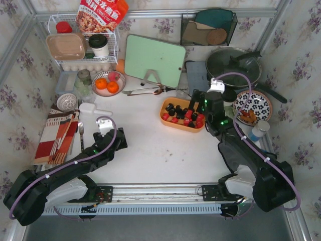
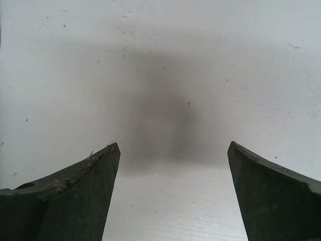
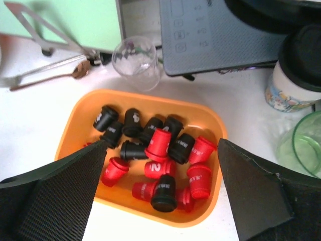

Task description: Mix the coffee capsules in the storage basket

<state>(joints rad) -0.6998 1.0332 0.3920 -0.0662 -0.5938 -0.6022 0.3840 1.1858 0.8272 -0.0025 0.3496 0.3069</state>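
The storage basket (image 1: 164,106) is a shallow orange tray right of the table's middle. Several red and black coffee capsules (image 1: 183,114) lie jumbled in it. In the right wrist view the black capsules (image 3: 134,122) crowd the basket's (image 3: 80,118) far side. The red ones (image 3: 199,179) lie mostly nearer, with one black capsule (image 3: 163,194) among them. My right gripper (image 1: 197,103) (image 3: 161,145) hovers over the basket's right end, open, holding nothing. My left gripper (image 1: 119,139) (image 2: 173,146) is open over bare white table, far left of the basket.
Behind the basket are a small glass (image 3: 136,60), a grey panel (image 3: 220,35) and a green cutting board (image 1: 154,59). A lidded cup (image 3: 296,75), green glass bowl (image 3: 306,145), patterned plate (image 1: 253,106) and pan (image 1: 233,65) are on the right. Oranges (image 1: 107,85) and cutlery (image 1: 62,138) are on the left.
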